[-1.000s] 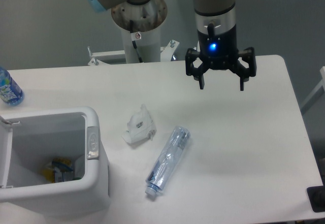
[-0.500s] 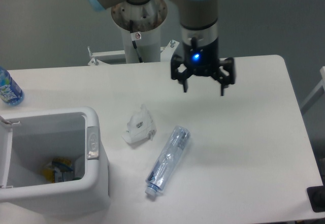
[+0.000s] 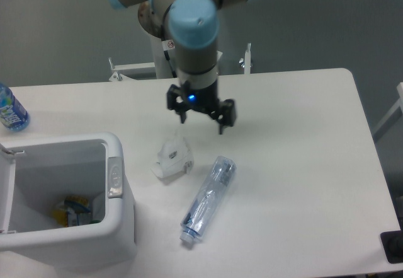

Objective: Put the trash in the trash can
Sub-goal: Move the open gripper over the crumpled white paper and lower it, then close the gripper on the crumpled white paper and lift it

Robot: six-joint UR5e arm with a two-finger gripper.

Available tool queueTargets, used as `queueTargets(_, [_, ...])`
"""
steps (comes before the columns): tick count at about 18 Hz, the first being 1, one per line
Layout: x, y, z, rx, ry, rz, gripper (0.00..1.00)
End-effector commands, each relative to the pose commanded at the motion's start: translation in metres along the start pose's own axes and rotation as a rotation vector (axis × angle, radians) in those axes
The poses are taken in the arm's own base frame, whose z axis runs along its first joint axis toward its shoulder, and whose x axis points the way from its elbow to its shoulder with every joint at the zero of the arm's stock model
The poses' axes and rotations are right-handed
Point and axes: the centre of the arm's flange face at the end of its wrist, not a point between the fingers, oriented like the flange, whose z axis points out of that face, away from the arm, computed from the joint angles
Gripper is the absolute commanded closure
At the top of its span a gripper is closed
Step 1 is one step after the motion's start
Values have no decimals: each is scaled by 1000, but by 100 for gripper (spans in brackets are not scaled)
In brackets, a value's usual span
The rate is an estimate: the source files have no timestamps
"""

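Trash lies on the white table (image 3: 302, 164) in two pieces. One is a small crinkly white wrapper (image 3: 172, 157). The other is a long clear bottle (image 3: 208, 200) with no label, lying flat on its side just right of the wrapper. Its cap end points toward the front edge of the table.

The gripper (image 3: 201, 120) hangs in the air above the table, a little behind the wrapper and not touching it. Its two fingers are spread wide apart and hold nothing. They point down, which looks like the right way to come down over something small and pinch it. A blue light glows on the gripper.

The trash can (image 3: 119, 149) stands at the left front of the table, near the wrapper. Its top is open, so things can drop straight in. Some yellow and blue stuff (image 3: 74, 210) already sits at the bottom.

Neither piece of trash is in the can yet. I think the wrapper comes first, since the gripper is closest to it.

A blue water bottle (image 3: 11, 110) stands far off at the left edge. It is not trash.
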Motion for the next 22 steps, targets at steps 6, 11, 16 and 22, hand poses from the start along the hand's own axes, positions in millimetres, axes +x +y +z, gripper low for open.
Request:
queueTargets(6, [27, -26, 51, -69, 64, 61, 0])
queueTargets(11, [24, -36, 69, -53, 45, 72, 0])
queueTargets(16, [20, -35, 62, -60, 22, 69, 95])
queueTargets(22, [18, -30, 53, -56, 22, 68, 100])
